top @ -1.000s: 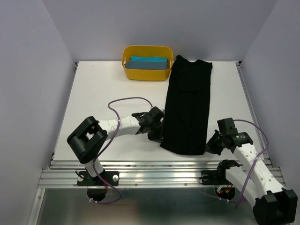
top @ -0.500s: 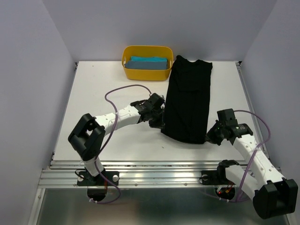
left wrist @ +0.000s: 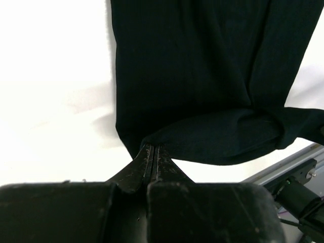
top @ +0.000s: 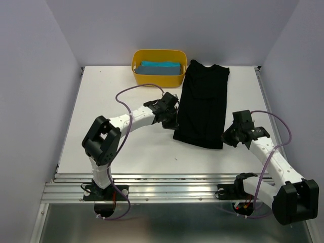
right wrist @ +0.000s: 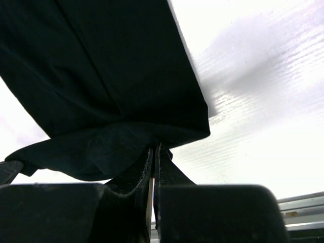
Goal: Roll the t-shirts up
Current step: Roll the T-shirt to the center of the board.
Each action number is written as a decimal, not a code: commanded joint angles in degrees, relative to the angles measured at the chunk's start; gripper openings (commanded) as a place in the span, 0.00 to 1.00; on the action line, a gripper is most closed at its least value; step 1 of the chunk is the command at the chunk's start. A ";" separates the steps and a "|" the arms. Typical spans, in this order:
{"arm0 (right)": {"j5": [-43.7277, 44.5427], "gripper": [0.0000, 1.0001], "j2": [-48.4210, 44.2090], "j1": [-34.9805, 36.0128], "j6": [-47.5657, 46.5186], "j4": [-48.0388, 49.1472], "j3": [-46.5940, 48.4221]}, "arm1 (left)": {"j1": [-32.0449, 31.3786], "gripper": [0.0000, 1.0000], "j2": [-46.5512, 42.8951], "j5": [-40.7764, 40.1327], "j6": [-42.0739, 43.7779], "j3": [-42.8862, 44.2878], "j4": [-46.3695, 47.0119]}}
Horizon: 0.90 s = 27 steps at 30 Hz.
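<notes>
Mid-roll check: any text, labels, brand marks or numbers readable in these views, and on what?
No text can be read in any view.
The black t-shirt is plain, with no print or tag showing.
The teal t-shirt and the yellow tub show no label or marking.

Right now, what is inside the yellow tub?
A teal-blue t-shirt lies bundled in the yellow tub, filling most of it. The tub's floor and anything beneath the shirt are covered.

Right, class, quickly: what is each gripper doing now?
Left gripper: shut on the black cloth t-shirt, near corner.
Right gripper: shut on the same t-shirt.
</notes>
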 commanded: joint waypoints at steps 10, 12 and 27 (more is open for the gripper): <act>4.57 0.01 4.57 0.52 -0.02 7.53 3.12 | 1.82 0.00 7.15 -1.88 5.46 10.60 -0.16; 5.19 0.01 5.80 0.52 -0.64 7.79 3.82 | 2.00 0.00 8.03 -1.79 5.63 11.56 -0.34; 9.24 0.01 14.60 0.52 -4.15 12.71 6.64 | 3.05 0.00 11.63 -7.94 9.06 15.44 -0.25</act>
